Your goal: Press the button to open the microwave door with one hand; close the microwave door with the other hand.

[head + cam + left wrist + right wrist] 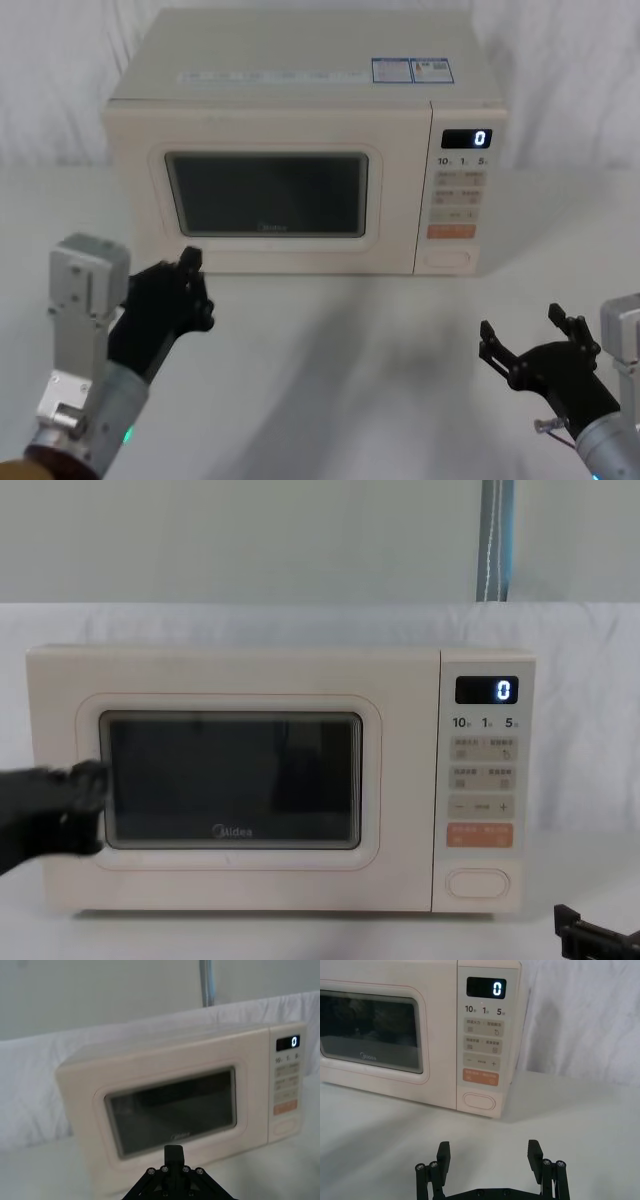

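The right gripper [530, 350], at 5 o'clock on the table, has its fingers spread apart; best to bring them together, then push 1 tip squarely into the button [479, 1101]. The left gripper [190, 285], at 8 o'clock, looks pinched together. Beyond, at 12 o'clock, the cream microwave [300, 100] sits with the microwave door [270, 195] flush, display reading 0.

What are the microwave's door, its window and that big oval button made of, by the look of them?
The microwave door looks like smooth cream plastic or painted metal with a soft matte sheen; which one is hard to tell. Its window seems to be dark tinted glass, since it shows faint reflections. The button looks like moulded cream plastic, plain and slightly glossy at its raised rim.
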